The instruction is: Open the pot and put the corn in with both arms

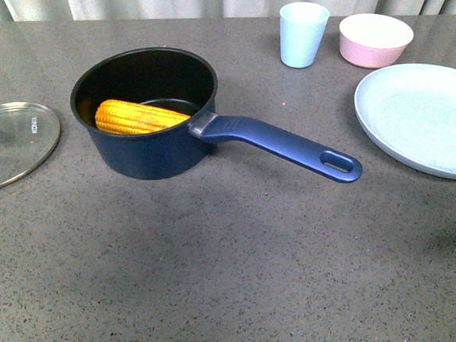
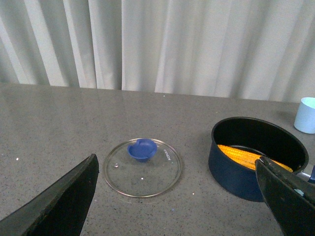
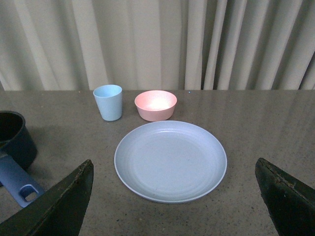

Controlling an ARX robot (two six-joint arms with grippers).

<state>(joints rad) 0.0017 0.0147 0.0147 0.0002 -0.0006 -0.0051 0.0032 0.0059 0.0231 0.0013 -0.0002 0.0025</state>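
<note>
Already the yellow-orange corn cob (image 1: pixel 140 117) lies inside the dark navy-blue saucepan (image 1: pixel 152 145), slanted across its black interior, while the round glass lid with its blue knob (image 1: pixel 11 144) rests flat on the worktop well to the pan's left. Judging from that, the task looks essentially complete, and what remains is a clean retreat. The left gripper (image 2: pixel 179 196) hangs above the lid and pan with its dark fingers spread wide, holding nothing; the right gripper (image 3: pixel 174 199) is likewise spread wide and empty over the large pale blue plate (image 3: pixel 170 160). To finish well, each arm should lift straight up and back, keeping clear of the pan's long blue handle (image 1: pixel 285 145), which points toward the plate and could swing the pan if nudged. The speckled grey worktop (image 1: pixel 219 265) is matte and level. Behind it stand a pale blue cup (image 1: pixel 304 33) and a pink bowl (image 1: pixel 375 39) before cream pleated curtains (image 2: pixel 197 44).
</note>
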